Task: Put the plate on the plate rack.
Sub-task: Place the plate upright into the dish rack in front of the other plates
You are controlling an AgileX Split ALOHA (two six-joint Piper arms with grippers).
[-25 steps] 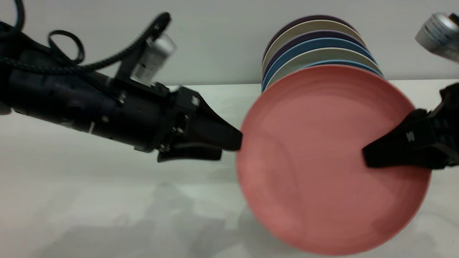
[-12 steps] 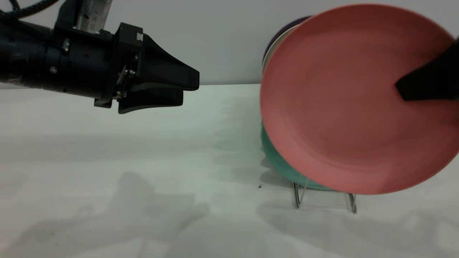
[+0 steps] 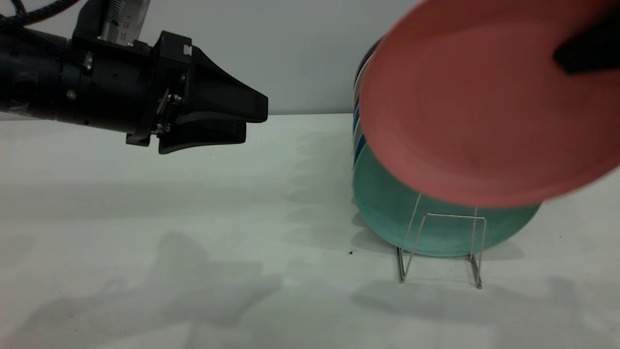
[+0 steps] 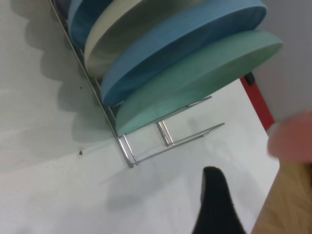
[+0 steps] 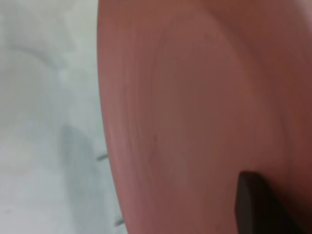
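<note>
The salmon-pink plate (image 3: 484, 102) hangs tilted in the air at the upper right, above and in front of the rack's front end. My right gripper (image 3: 564, 55) is shut on its right rim; one black finger (image 5: 249, 197) lies across the plate's face. The silver wire plate rack (image 3: 445, 242) stands on the table below, its front loops empty (image 4: 168, 141). My left gripper (image 3: 254, 120) hovers at the left, well apart from the plate, open and holding nothing. Its wrist view catches the plate's edge (image 4: 292, 139) as a pink blur.
A teal-green plate (image 3: 436, 223) stands upright in the rack just behind the empty loops, with blue (image 4: 180, 53) and cream (image 4: 112, 36) plates lined up behind it. The white table's edge (image 4: 265, 195) runs close to the rack, with wooden floor beyond.
The right gripper has raised the plate from low over the table to above the rack, uncovering the teal plate. The left gripper drew back left and upward, then held still.
</note>
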